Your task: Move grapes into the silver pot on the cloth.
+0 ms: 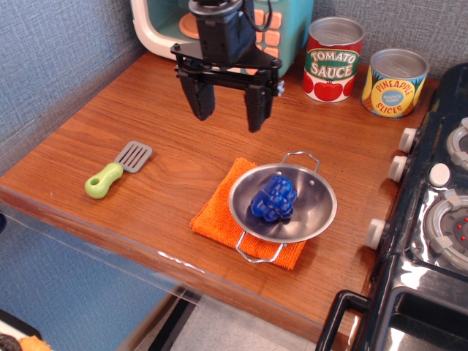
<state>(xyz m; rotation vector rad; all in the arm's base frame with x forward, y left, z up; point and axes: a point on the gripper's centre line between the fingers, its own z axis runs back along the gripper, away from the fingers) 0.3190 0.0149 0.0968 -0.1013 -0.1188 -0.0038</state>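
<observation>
With the glossy dark-blue toy grapes (273, 198) lying inside the shallow shiny steel pot (319, 219), itself seated on the square orange ribbed cloth (213, 217), placing step judged done. Black two-fingered gripper (227, 111) hanging empty with jaws spread, up and to the far left, well apart from the pot. Next: nothing but parking clear, avoiding the green-handled grey spatula (115, 170).

A glossy dark-blue cluster of grapes (273, 198) lay inside the silver pot (314, 216), a shallow shiny bowl with two wire loop handles. The pot sat upright on the orange ribbed cloth (214, 213).
</observation>
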